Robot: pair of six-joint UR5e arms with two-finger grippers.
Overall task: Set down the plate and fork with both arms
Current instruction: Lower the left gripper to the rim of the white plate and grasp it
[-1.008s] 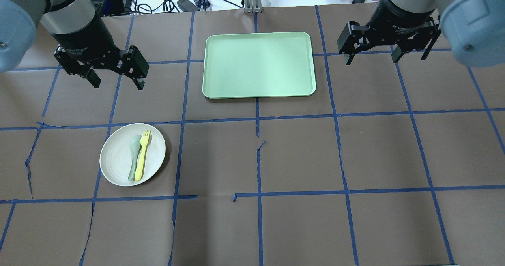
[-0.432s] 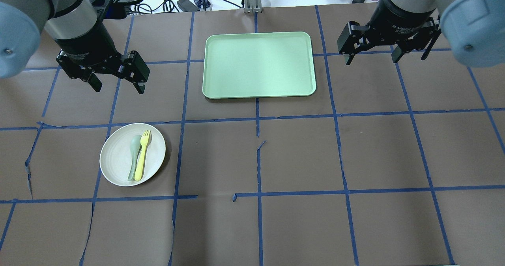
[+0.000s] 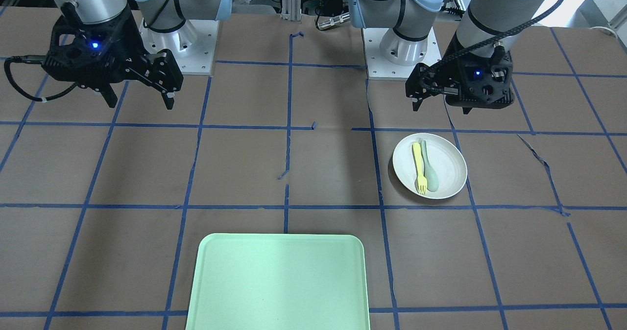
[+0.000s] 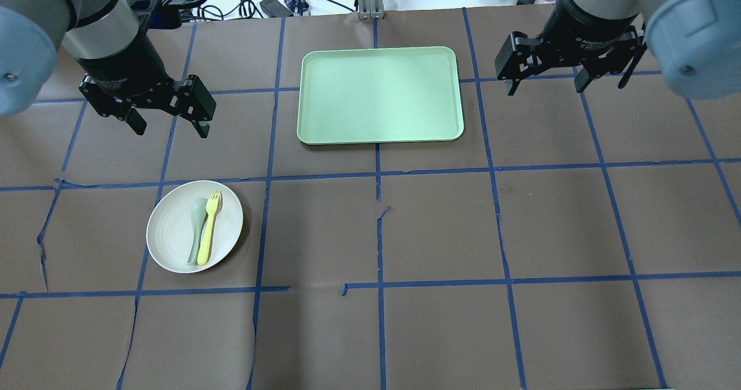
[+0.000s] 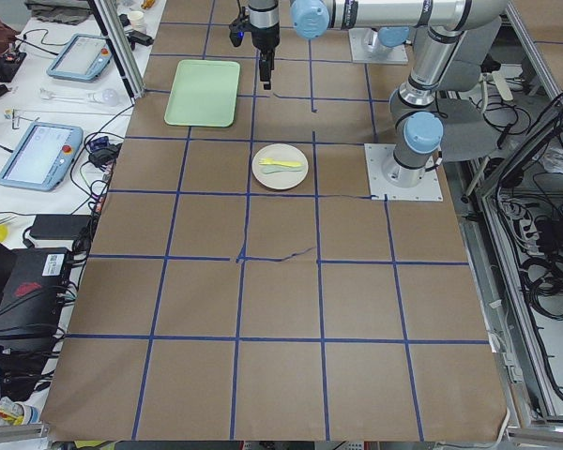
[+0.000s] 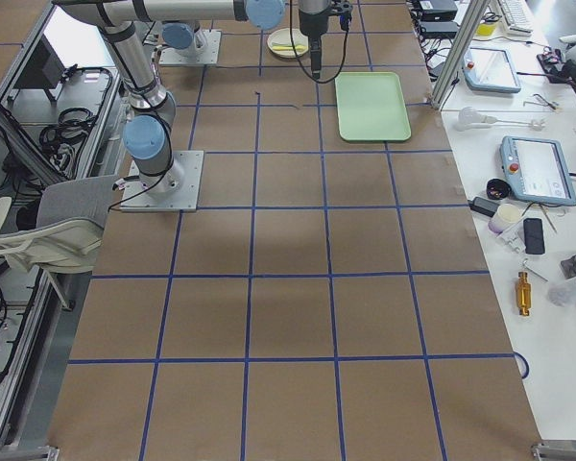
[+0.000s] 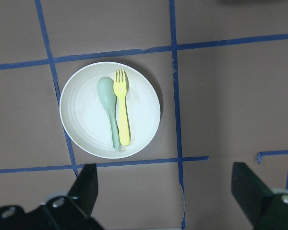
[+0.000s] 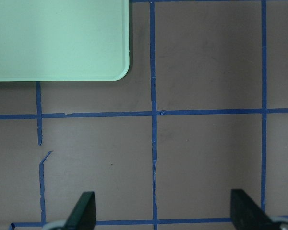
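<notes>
The off-white plate (image 4: 171, 234) lies on the table's left half and also shows in the front view (image 3: 448, 166). The yellow fork (image 4: 209, 228) lies on it, next to a grey-green spoon (image 4: 197, 231). The left wrist view shows the plate (image 7: 81, 115) and fork (image 7: 121, 112) from above. My left gripper (image 4: 172, 128) is open and empty. It hangs above the table apart from the plate. My right gripper (image 4: 547, 89) is open and empty at the far right, beside the tray.
A mint-green rectangular tray (image 4: 379, 95) lies at the far middle of the table, and its corner shows in the right wrist view (image 8: 57, 38). Brown paper with blue tape lines covers the table. Cables and devices lie beyond the far edge.
My left gripper has barely moved above the table. The right arm, plate, fork and spoon have not moved.
</notes>
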